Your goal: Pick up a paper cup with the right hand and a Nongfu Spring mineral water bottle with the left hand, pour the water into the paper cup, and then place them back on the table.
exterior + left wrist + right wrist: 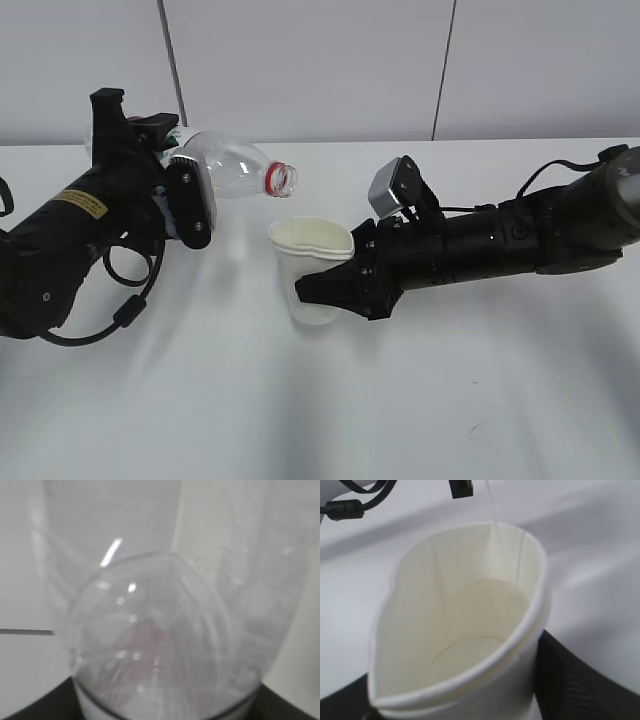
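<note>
Gripped by the right hand [335,290], the paper cup [312,268] is held upright near the middle of the table [320,420], with the black fingers closed around its lower wall. Its rim is squeezed from a circle into a pointed, drop-like shape, which is seen clearly in the right wrist view [465,630]. The Nongfu Spring mineral water bottle [235,168] is clamped by the left hand [190,200] and is laid almost horizontal, its open red-ringed mouth just above and beside the left edge of the cup. Some liquid seems to lie at the cup's bottom, but this cannot be told for sure.

Several risks are judged from here. If the mouth is not brought over the narrowed opening, the water is likely to be spilled onto the table. If the squeeze is made stronger, the thin wall can be folded and the liquid pushed out.
</note>
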`<state>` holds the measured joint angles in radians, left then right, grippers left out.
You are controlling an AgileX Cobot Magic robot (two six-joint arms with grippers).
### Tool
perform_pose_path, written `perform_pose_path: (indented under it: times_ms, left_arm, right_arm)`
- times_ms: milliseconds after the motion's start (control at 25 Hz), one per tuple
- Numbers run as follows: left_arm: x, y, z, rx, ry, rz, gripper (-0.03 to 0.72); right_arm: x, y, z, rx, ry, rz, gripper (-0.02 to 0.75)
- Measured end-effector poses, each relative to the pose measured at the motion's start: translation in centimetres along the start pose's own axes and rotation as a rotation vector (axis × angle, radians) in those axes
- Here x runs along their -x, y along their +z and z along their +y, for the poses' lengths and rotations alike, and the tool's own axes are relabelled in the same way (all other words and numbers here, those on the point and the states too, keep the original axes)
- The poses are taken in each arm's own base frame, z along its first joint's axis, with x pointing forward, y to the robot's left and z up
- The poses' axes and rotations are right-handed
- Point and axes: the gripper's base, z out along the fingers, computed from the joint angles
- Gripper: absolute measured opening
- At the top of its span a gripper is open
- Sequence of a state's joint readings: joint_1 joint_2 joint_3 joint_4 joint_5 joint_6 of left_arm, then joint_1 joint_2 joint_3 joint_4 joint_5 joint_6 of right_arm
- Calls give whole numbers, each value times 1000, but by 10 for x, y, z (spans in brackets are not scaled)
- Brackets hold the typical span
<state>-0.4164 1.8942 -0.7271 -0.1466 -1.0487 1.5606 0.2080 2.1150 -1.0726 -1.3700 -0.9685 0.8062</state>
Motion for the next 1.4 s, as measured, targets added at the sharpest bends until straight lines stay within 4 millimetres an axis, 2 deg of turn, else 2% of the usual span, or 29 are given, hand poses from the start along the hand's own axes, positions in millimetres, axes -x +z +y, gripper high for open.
perform_pose_path:
  times_ms: [280, 600, 1400]
  left_arm:
    - [0, 0, 0, -1, -44, 1, 366]
    - [-3, 0, -1, -5, -201, 29, 365]
    - [-9, -1, -6, -25, -822, 122, 365]
  right_arm:
    - [0, 0, 0, -4, 0, -4, 464]
    - [0, 0, -6, -64, 14, 0, 464]
    - [7, -1, -14, -155, 73, -80, 464]
